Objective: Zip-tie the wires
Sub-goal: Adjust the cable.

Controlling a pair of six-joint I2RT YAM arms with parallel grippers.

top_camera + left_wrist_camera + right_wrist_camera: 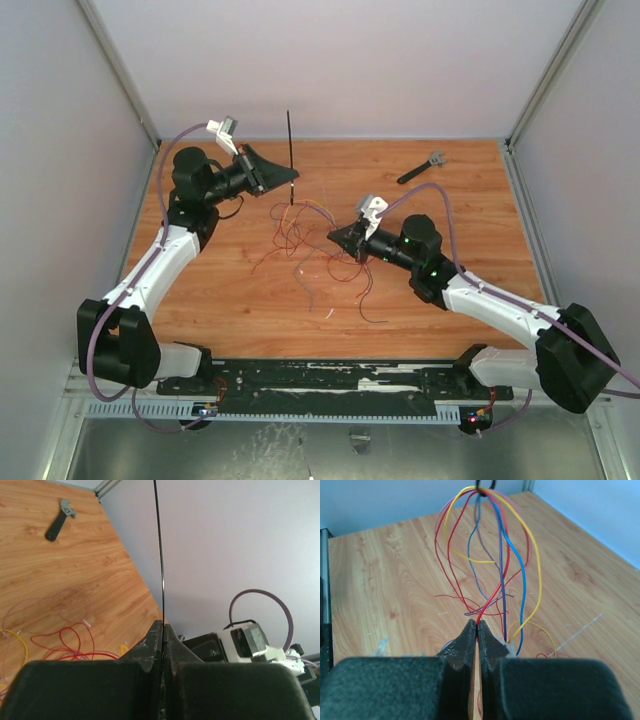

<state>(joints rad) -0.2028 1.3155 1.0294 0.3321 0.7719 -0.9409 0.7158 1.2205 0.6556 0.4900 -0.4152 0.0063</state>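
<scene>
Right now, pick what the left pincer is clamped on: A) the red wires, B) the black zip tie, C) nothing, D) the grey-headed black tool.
B: the left pincer is shut on the zip tie, which sticks straight out from its tips; the right pincer pinches the wires, and the tool lies apart.

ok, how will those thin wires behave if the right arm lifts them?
Likely floppy: the wires curve in loose loops from the right end effector, shut on a red strand. Probably very light, being so thin. Strands tangled on the table may drag and snag when pulled.
</scene>
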